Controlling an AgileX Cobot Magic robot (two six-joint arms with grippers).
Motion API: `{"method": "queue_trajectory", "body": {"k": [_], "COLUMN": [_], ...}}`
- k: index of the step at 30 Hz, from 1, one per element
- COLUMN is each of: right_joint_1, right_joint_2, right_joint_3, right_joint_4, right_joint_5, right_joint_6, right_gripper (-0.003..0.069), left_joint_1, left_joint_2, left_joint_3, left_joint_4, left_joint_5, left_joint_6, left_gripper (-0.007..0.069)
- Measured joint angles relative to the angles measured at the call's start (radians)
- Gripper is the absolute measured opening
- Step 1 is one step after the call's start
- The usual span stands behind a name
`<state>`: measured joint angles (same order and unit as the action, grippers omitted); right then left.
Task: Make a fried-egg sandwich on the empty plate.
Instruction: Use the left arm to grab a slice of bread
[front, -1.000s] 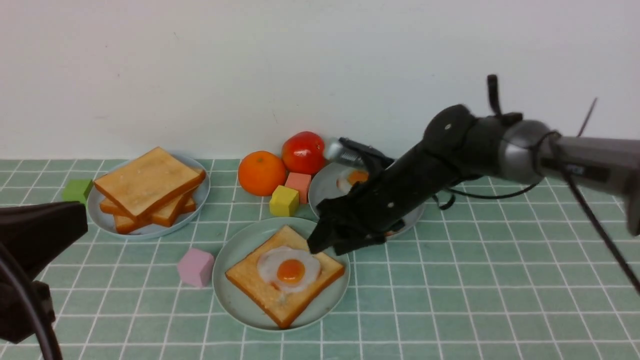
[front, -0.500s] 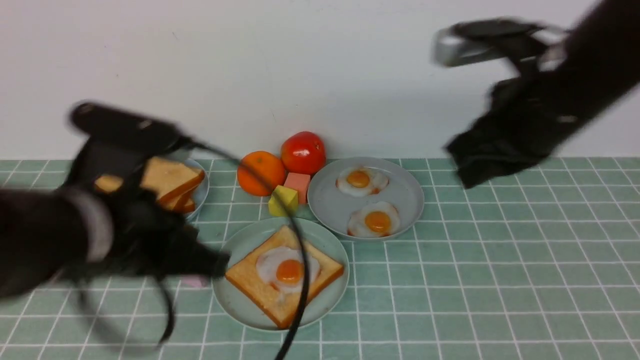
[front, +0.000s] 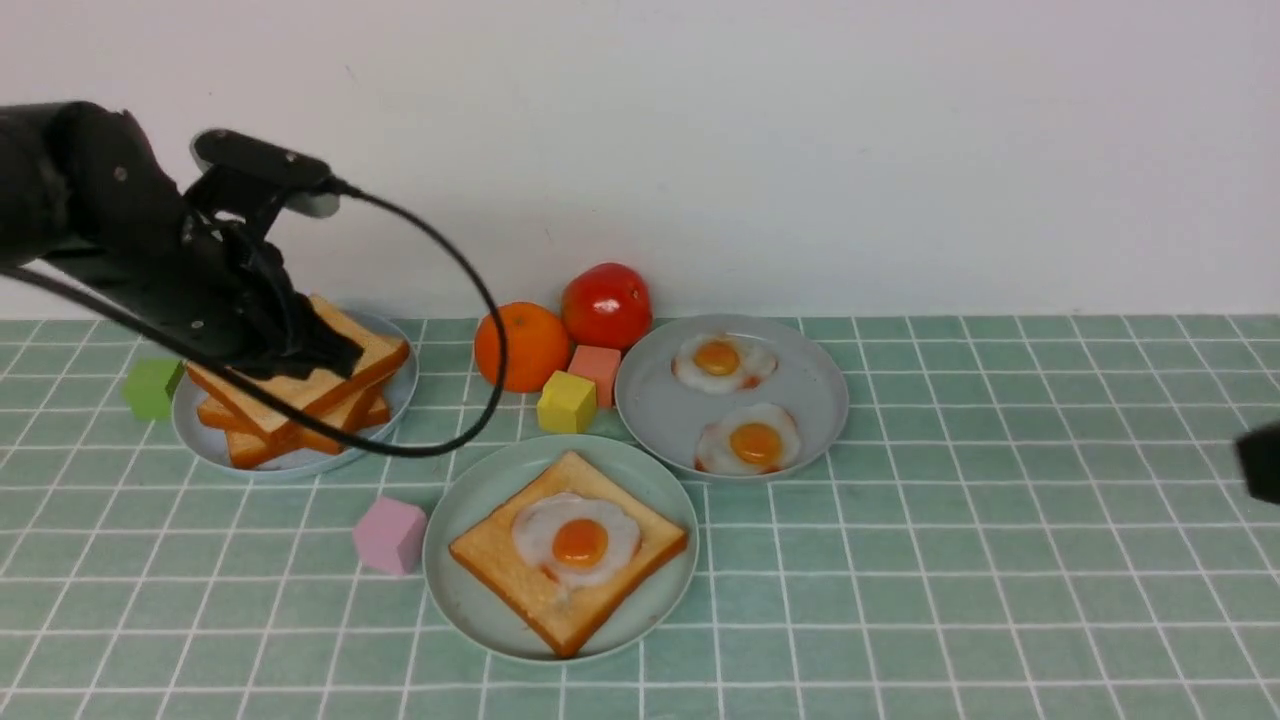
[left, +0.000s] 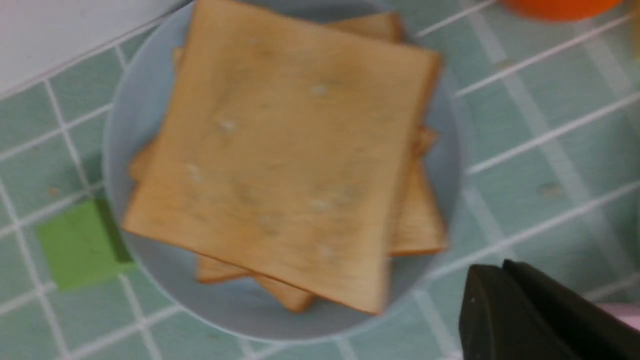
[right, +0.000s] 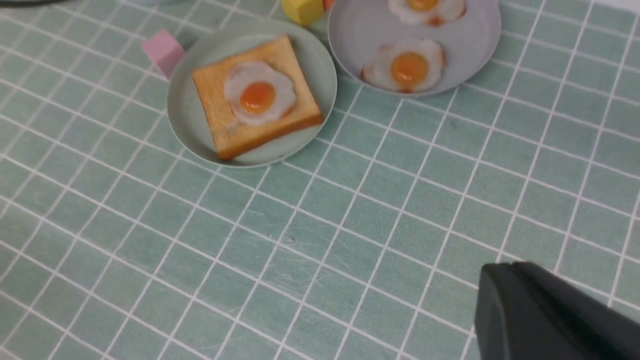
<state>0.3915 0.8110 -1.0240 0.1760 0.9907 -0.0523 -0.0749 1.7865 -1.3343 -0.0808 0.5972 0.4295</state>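
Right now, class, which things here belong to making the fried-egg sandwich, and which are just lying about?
For the sandwich:
- green plate
- toast with egg
- toast pile

Lying about:
- orange
- tomato
- green block
- yellow block
- salmon block
- pink block

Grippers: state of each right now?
Left gripper: over the toast pile, no held item visible; open or closed, can't tell.
Right gripper: closed, no held item visible.
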Motion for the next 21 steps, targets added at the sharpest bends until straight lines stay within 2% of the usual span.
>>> {"method": "queue_trajectory", "body": {"k": [3, 6, 7, 10, 15, 21], "right_joint_1": [0.000, 0.000, 0.000, 0.000, 0.001, 0.001], "right_joint_2": [-0.011, -0.006, 0.000, 0.012, 0.028, 0.041], "right_joint_3": [0.001, 0.001, 0.002, 0.002, 0.002, 0.002], "right_joint_4": [0.000, 0.002, 0.009, 0.021, 0.026, 0.038], "right_joint_5": [0.016, 0.026, 0.026, 0.027, 0.028, 0.028], "right_joint_6": [0.000, 0.000, 0.000, 0.000, 0.001, 0.002], "right_gripper": [0.0001, 0.0001, 0.0001, 0.0001, 0.0003, 0.0003], "left_joint_1": [0.006, 0.006, 0.006, 0.006, 0.006, 0.006], "left_joint_2": [0.050, 0.090, 0.105, 0.122, 0.151, 0.202], "left_joint_3": [-0.012, -0.014, -0.014, -0.014, -0.019, -0.020], "left_joint_4": [0.051, 0.093, 0.110, 0.132, 0.146, 0.190], "left_joint_5": [-0.024, -0.070, -0.084, -0.108, -0.142, -0.180], "left_joint_6": [0.024, 0.030, 0.030, 0.030, 0.030, 0.030], "left_gripper": [0.0130, 0.0261, 0.0325, 0.0423, 0.0473, 0.0440]}}
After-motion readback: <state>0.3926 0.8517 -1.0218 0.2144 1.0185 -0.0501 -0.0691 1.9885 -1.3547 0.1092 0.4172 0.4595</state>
